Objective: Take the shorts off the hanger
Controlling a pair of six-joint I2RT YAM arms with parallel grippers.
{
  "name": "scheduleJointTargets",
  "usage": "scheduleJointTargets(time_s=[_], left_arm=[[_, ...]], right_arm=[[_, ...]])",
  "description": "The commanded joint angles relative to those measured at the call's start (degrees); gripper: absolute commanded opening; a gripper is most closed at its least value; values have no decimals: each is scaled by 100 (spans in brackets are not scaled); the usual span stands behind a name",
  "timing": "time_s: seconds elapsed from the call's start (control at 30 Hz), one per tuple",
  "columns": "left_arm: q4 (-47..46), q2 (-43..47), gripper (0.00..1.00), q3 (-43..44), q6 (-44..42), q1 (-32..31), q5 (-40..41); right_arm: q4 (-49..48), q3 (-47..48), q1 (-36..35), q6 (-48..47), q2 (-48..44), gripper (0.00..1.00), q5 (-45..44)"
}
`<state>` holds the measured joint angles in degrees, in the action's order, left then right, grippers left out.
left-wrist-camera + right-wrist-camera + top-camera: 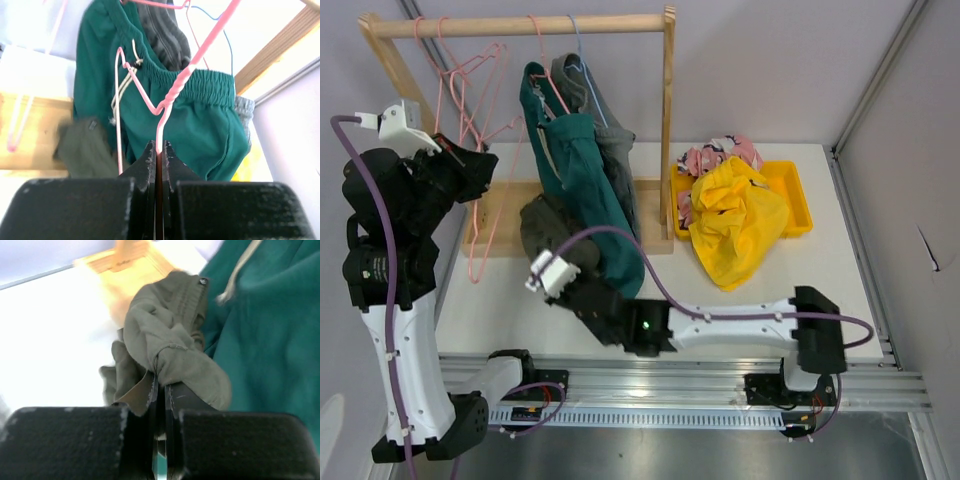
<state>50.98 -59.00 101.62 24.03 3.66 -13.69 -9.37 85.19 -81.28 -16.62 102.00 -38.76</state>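
My left gripper [485,170] [159,150] is shut on the wire of a pink hanger [480,238] [172,95] at the left of the wooden rack. My right gripper [563,252] [160,386] is shut on the bunched olive green shorts [542,222] [165,330], low beside the teal shorts. The teal shorts [582,170] [200,125] [270,340] hang from another pink hanger on the rod. The grey shorts [610,130] [165,35] hang right behind them on a blue hanger. Whether the olive shorts still touch the held hanger I cannot tell.
The rack's wooden rod [520,25] spans the back, with more bare pink hangers [455,75] bunched at its left end. A yellow tray [800,195] at the right holds the yellow shorts [735,215] and the pink patterned shorts [720,155].
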Motion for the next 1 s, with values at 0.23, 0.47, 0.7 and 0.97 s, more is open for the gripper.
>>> scheduleJointTargets(time_s=[0.23, 0.47, 0.7, 0.97], left_arm=[[-615, 231, 0, -563, -373, -23, 464], [-827, 319, 0, -925, -337, -23, 288], [-879, 328, 0, -1075, -461, -23, 394], [-853, 188, 0, -873, -496, -41, 394]], right_arm=[[-525, -436, -1409, -1211, -3227, 0, -2311], [1339, 2005, -22, -1476, -2950, 0, -1732], [2060, 3811, 2313, -1160, -2255, 0, -442], [2273, 3901, 4590, 148, -1929, 0, 957]])
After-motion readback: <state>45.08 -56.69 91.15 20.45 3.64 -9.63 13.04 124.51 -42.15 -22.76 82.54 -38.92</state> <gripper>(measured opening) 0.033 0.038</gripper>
